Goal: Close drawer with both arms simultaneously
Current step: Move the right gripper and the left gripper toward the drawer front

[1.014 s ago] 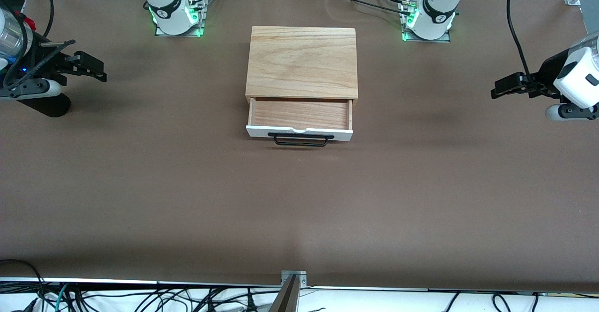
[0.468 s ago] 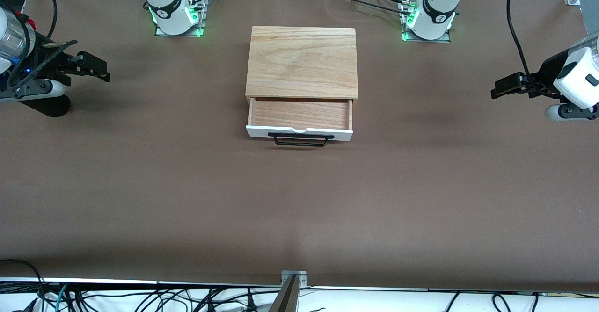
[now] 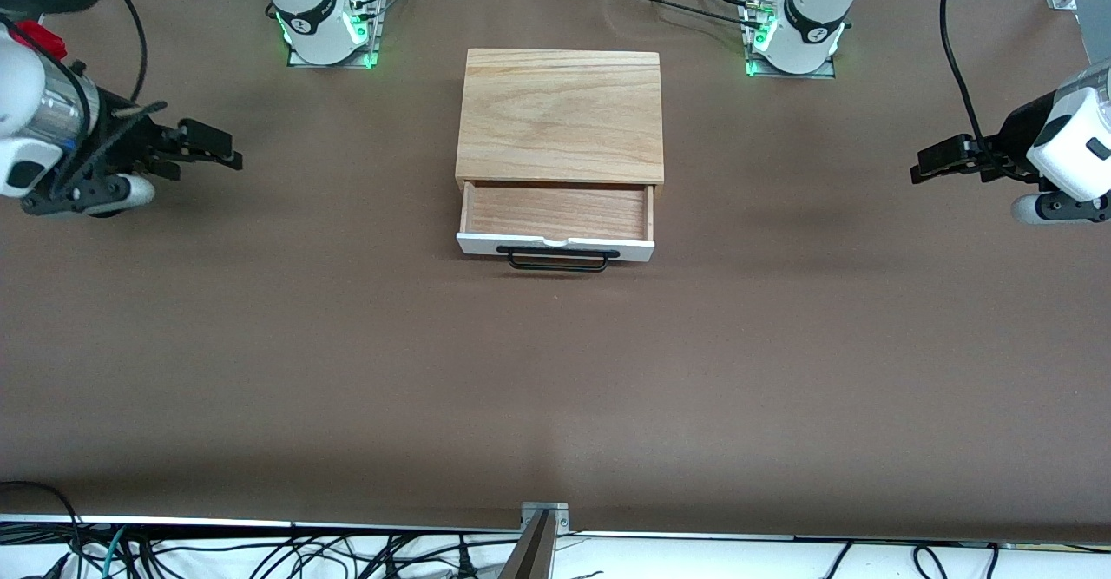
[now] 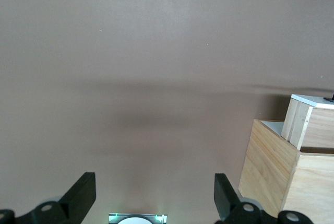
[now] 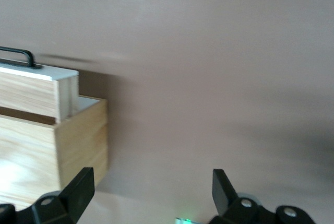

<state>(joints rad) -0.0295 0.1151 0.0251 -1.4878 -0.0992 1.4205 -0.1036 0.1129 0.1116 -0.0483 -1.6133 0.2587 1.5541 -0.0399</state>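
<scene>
The drawer (image 3: 555, 223) stood pulled out of the cabinet (image 3: 560, 115) at the middle of the surface (image 3: 555, 371), its handle (image 3: 557, 259) facing the front camera. The right end effector (image 3: 204, 147) hung toward its arm's end of the surface, fingers apart; the left end effector (image 3: 937, 162) hung at the other end, fingers apart too. Uneven pushes from the two arms would likely skew the drawer or slide the whole cabinet.

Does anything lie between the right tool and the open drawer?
No. In the front view, only bare brown table separates the right tool, which is open, from the drawer.
</scene>
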